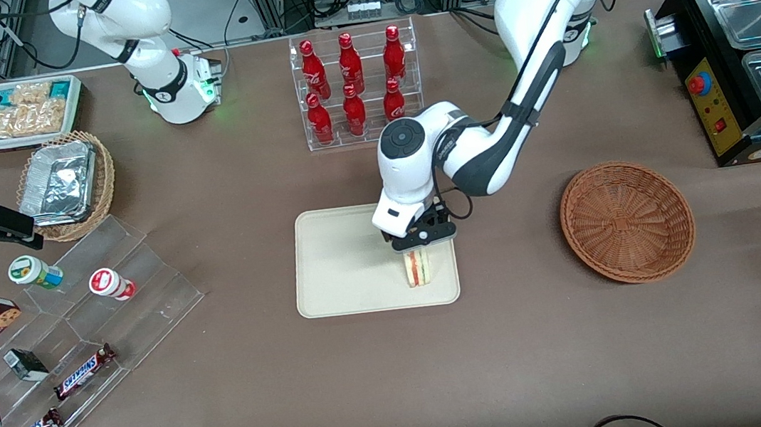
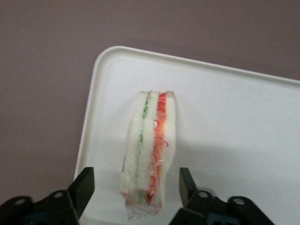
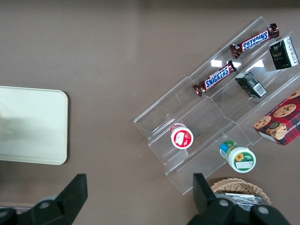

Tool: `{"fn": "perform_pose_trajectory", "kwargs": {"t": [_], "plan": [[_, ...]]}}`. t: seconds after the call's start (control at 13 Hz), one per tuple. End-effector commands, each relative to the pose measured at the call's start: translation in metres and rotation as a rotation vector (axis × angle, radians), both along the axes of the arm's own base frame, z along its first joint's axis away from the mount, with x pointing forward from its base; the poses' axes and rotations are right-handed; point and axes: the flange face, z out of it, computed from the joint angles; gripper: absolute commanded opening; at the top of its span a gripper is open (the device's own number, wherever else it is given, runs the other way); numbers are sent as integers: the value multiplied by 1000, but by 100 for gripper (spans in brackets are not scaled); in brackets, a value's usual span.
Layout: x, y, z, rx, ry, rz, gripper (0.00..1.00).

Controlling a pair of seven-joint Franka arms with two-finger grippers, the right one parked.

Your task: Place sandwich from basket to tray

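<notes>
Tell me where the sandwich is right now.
The sandwich stands on the tray, near the corner closest to the basket, below the open gripper's fingers.

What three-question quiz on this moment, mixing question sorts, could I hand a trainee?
1. True or false: the sandwich lies in the basket.
2. Which describes the gripper?
A. shut on the sandwich
B. open, its fingers above the sandwich with a gap
C. hovering over the basket
3. Which rack stands farther from the front camera than the tray?

Key:
1. False. The sandwich stands on edge on the tray, near the corner toward the working arm's end; the basket holds nothing.
2. B.
3. The clear rack of red bottles.
</notes>
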Motion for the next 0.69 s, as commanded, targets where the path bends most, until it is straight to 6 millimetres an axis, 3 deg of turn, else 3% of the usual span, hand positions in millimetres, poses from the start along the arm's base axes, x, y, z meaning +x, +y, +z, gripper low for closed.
{"fn": "perform_pose_trajectory", "kwargs": {"t": [0.0,0.23,0.38,0.62], "plan": [[-6,14,56,76,-27,85,100],[-8,30,102,88,-14,148,100],[4,63,166,87,-24,229,100],[2,112,234,82,-28,291,100]]}}
